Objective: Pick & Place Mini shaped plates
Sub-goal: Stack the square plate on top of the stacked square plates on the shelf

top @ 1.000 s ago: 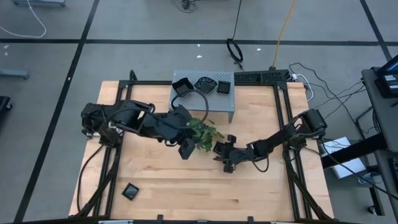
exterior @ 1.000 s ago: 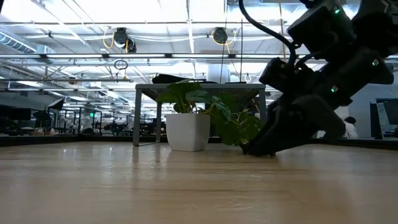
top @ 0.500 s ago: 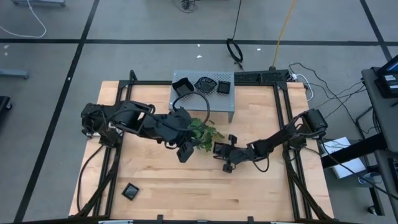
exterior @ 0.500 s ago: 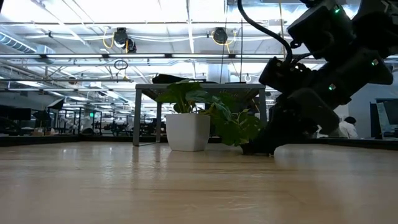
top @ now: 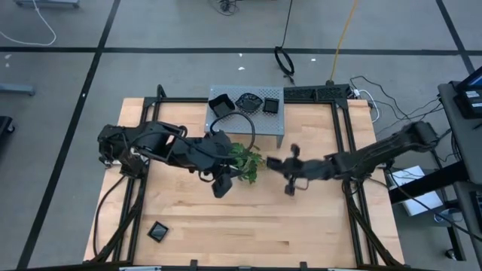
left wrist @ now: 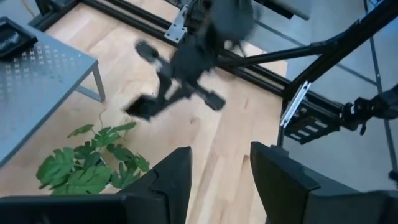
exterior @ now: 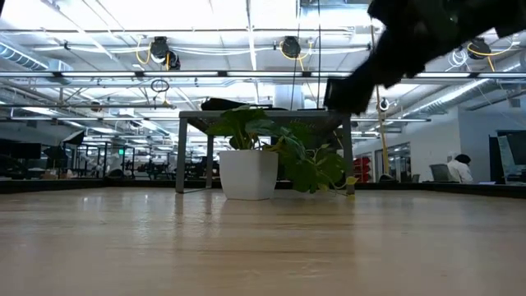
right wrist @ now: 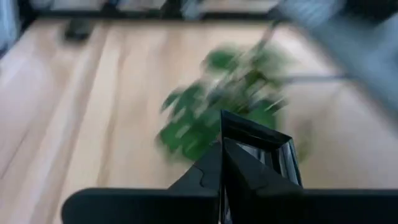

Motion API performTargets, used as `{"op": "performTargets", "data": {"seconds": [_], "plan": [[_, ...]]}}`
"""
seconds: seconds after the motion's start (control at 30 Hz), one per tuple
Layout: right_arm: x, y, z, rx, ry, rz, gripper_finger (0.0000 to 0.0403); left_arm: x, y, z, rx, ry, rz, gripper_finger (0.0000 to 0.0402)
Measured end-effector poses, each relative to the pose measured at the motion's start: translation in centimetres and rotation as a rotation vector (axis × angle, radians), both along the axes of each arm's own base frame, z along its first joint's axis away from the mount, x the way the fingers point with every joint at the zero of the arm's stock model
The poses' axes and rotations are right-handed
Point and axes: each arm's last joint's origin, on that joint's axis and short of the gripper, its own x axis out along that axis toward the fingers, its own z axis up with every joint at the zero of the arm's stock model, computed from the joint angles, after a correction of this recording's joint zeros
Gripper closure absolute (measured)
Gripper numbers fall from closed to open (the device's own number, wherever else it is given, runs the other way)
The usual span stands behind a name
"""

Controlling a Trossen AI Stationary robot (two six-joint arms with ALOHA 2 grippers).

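Observation:
My right gripper [top: 279,165] hangs in the air to the right of the green plant [top: 245,162], shut on a small black square mini plate [right wrist: 261,148]. The left wrist view shows that plate [left wrist: 142,107] at its fingertips, above the wood. My left gripper [left wrist: 217,177] stands open with nothing in it, at the plant's near left side [top: 220,184]. Three more plates [top: 245,101] lie on top of the grey perforated stand [top: 248,124]. One plate [top: 157,231] lies flat on the table near the front left. My right gripper pinches the mini plate by its rim [right wrist: 244,138] between its two fingers. The plate is lifted clear of the table and sticks out tilted beyond the fingertips [left wrist: 149,104], toward the plant.
The plant stands in a white pot [exterior: 249,173] at the table's middle, its leaves trailing toward my right gripper. The stand sits at the far edge. Black frame rails [top: 340,143] run along the table's sides. Bare wood [top: 248,226] lies along the near half.
My right gripper has risen from the table surface beside the plant, moving fast, up and a little toward the right and far edge. The mini plate has come up with it, lifted clear of the wood. My left gripper has kept still.

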Motion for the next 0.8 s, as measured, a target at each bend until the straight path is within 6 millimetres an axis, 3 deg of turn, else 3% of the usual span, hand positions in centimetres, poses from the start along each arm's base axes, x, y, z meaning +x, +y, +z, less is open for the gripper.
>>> {"op": "performTargets", "data": {"seconds": [0.13, 0.33, 0.63, 0.8], "plan": [[-1.0, -2.1, 2.6, -0.107, -0.107, -0.103, 0.0402, 0.0, 0.0, 0.0, 0.071, 0.002, -0.055, 0.0234], [-1.0, -5.9, 4.2, -0.271, -0.078, -0.204, 0.0402, -0.6, 0.4, 0.5, 0.221, -0.001, -0.165, 0.0234], [0.6, -12.2, 7.1, -0.34, -0.017, -0.262, 0.0403, -4.4, 3.0, 2.9, 0.346, -0.023, -0.188, 0.0234], [1.3, -15.1, 7.1, -0.409, 0.052, -0.238, 0.0403, -5.7, 4.7, 3.8, 0.421, -0.036, -0.103, 0.0234]]}}
